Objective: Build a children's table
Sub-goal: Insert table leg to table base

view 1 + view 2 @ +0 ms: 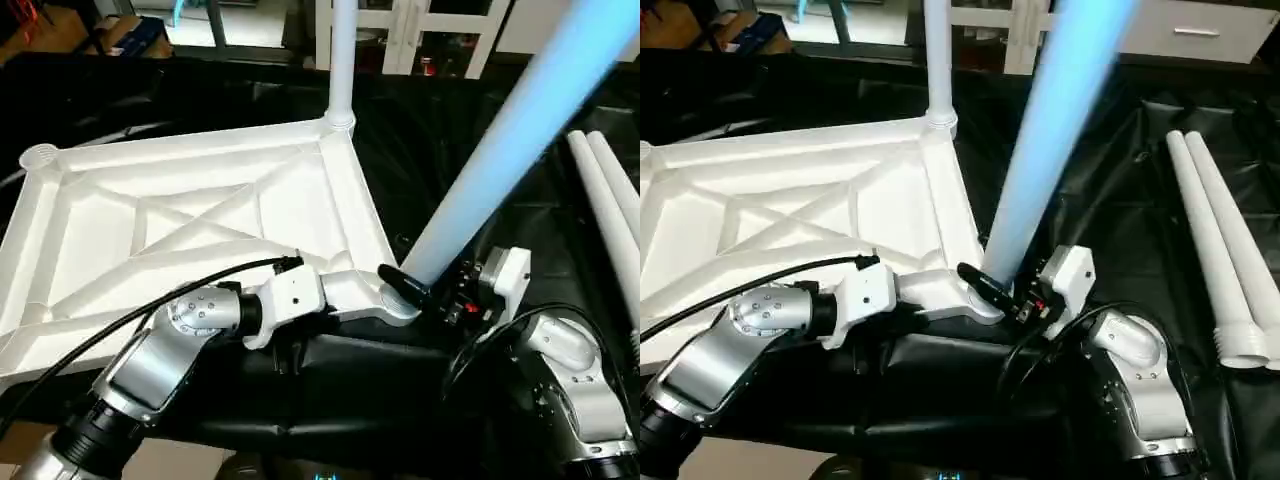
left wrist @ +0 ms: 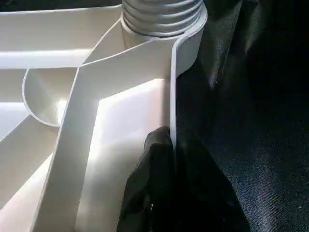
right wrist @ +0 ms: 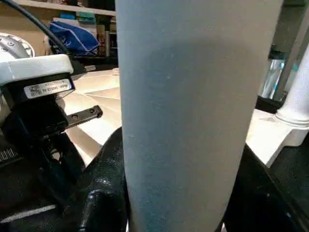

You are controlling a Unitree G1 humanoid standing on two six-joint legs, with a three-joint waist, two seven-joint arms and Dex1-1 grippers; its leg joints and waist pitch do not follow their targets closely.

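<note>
Left gripper (image 1: pixel 400 288) pinches tabletop rim (image 2: pixel 172 96); right gripper (image 1: pixel 1025 295) clasps tilted leg (image 1: pixel 500 150), which should be uprighted squarely over near corner socket before pressing

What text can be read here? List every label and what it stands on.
White sticker with a square code and a line of small print, on the left gripper body seen in the right wrist view: too small to read.
No other text on the table top or legs.
</note>
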